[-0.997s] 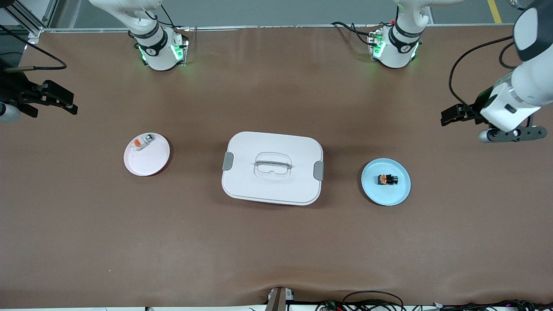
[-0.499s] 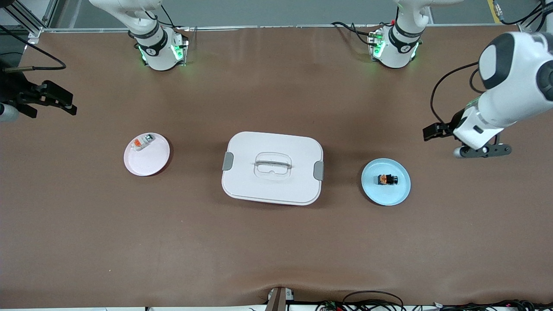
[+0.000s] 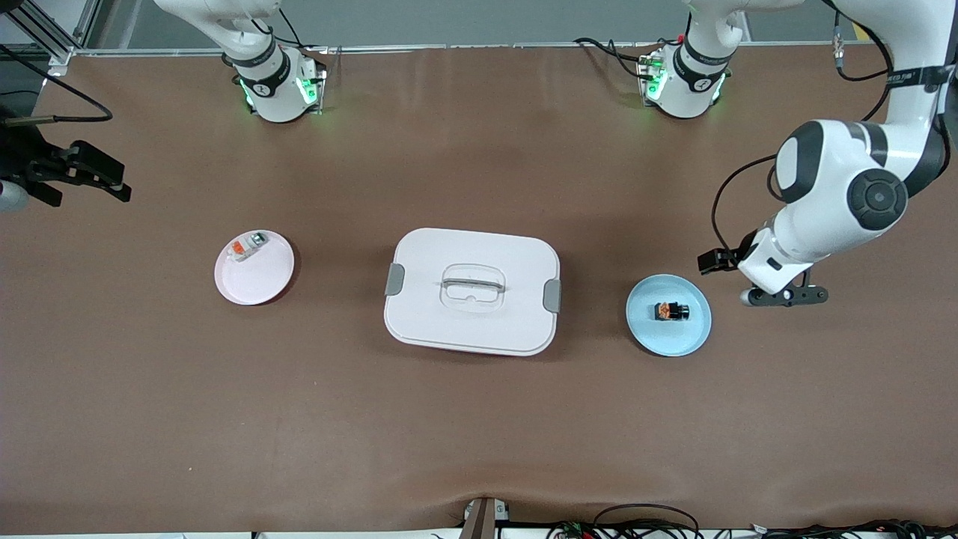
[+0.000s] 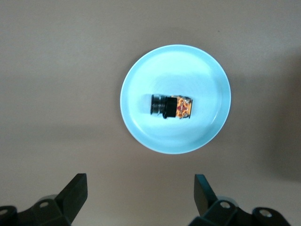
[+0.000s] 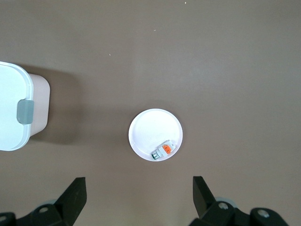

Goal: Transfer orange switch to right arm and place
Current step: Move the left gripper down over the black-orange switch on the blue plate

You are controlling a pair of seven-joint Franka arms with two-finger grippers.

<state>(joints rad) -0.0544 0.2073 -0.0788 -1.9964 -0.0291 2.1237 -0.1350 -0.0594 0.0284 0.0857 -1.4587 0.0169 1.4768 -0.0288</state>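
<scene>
The orange switch [image 3: 671, 311] [image 4: 171, 107], a small black block with an orange face, lies on its side in the middle of a light blue plate [image 3: 645, 329] [image 4: 141, 129]. My left gripper [image 3: 782, 295] [image 4: 139, 184] hangs open over the bare table just beside that plate, toward the left arm's end, with nothing between its fingers. My right gripper [image 3: 90, 177] [image 5: 138, 186] waits open and empty, high over the right arm's end of the table.
A white lidded box [image 3: 426, 314] [image 5: 11, 94] with grey latches and a handle stands mid-table. A pale plate [image 3: 262, 284] [image 5: 150, 125] near the right arm's end holds a white-grey piece with an orange patch [image 3: 247, 247] [image 5: 164, 150].
My left arm has swung in from the table's end and come down toward the blue plate. The right arm and both plates have stayed put.
</scene>
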